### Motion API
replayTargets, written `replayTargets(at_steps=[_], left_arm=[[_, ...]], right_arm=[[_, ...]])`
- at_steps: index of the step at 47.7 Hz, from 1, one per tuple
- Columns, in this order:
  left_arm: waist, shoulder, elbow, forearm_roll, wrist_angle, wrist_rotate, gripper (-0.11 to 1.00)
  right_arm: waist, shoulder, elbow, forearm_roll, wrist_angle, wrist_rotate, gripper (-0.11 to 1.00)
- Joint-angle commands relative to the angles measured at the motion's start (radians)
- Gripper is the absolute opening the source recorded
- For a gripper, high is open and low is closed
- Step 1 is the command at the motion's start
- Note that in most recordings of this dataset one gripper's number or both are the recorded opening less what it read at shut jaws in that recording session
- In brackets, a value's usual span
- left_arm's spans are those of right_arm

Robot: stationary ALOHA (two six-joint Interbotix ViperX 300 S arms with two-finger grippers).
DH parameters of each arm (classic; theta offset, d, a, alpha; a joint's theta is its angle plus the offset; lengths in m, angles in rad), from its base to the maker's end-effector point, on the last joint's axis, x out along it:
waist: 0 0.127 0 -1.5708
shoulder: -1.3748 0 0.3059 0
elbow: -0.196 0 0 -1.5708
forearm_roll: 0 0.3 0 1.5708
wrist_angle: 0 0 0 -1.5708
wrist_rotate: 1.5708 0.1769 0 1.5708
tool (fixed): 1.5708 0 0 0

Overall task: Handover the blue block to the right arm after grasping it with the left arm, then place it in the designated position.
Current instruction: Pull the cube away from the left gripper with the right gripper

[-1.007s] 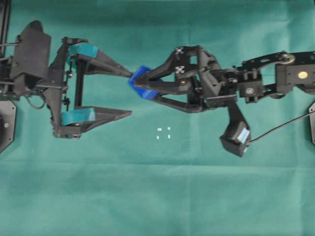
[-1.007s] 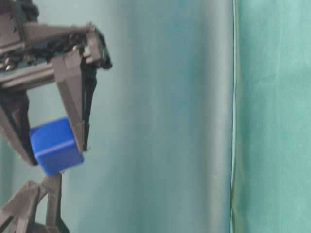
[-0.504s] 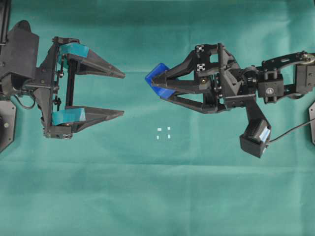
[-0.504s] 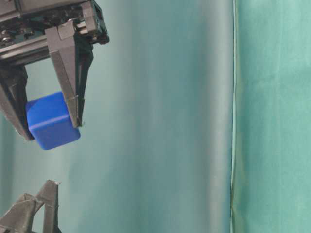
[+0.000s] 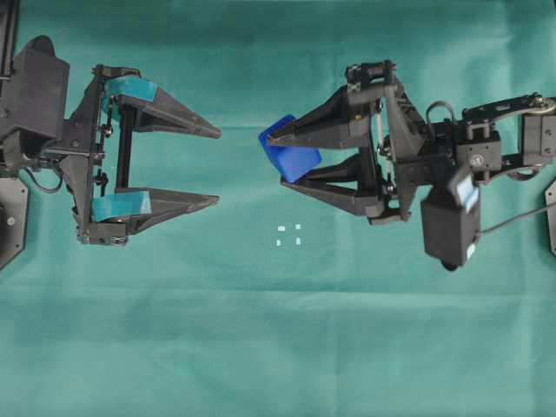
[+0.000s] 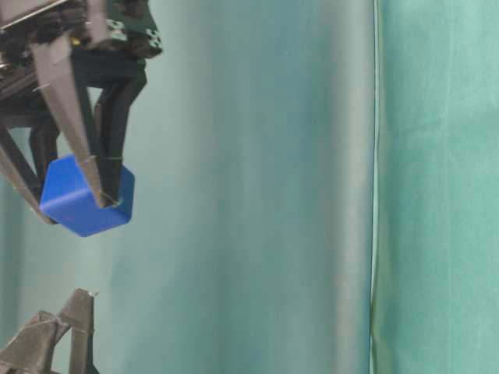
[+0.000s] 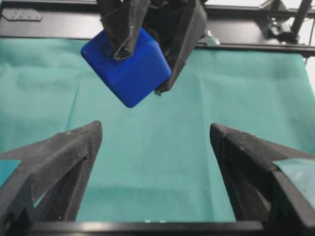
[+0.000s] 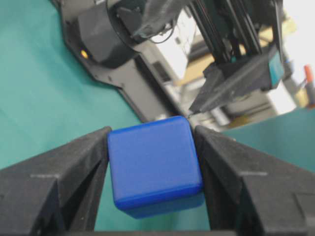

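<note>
The blue block (image 5: 292, 157) hangs in the air, clamped between the two all-black fingers of my right gripper (image 5: 276, 160), which is shut on it. In the right wrist view the block (image 8: 152, 164) fills the gap between the fingers, tilted slightly. My left gripper (image 5: 217, 167), with teal tape at its finger bases, stands wide open and empty a short way left of the block. From the left wrist view the block (image 7: 126, 64) sits above and ahead of the open left gripper (image 7: 155, 125). The designated position (image 5: 289, 235), small white marks, lies on the cloth below the block.
Green cloth (image 5: 278, 347) covers the whole table. The right arm's wrist camera housing (image 5: 452, 226) hangs beside its gripper. A tip of the left gripper's finger (image 6: 74, 312) pokes up at the bottom left of the table-level view.
The right gripper pulled the block rightward away from the left gripper, then rolled its wrist so the block turned. The left gripper drew back left and has since stayed still, open.
</note>
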Motion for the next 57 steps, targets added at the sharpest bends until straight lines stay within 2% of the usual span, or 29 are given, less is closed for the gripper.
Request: replayTargets(at_steps=[1, 13, 20, 24, 29, 57], left_arm=[[-0.003, -0.006, -0.014, 0.002, -0.005, 0.002, 1.00], [-0.003, -0.006, -0.015, 0.002, -0.005, 0.003, 1.00], [-0.003, -0.006, -0.015, 0.002, -0.005, 0.005, 1.00], [-0.003, -0.005, -0.015, 0.002, -0.005, 0.006, 1.00], [-0.003, -0.006, -0.015, 0.002, -0.005, 0.005, 1.00], [-0.003, -0.005, -0.017, 0.002, -0.005, 0.005, 1.00]], right_arm=[[0.003, -0.028, -0.023, 0.017, -0.002, 0.091, 0.58], [0.008, -0.049, -0.025, 0.025, -0.002, 0.428, 0.57], [0.008, -0.063, -0.023, 0.025, 0.000, 0.580, 0.57], [0.006, -0.066, -0.023, 0.025, 0.005, 0.627, 0.56], [0.006, -0.066, -0.025, 0.025, 0.035, 0.658, 0.56], [0.008, -0.066, -0.025, 0.026, 0.058, 0.663, 0.56]])
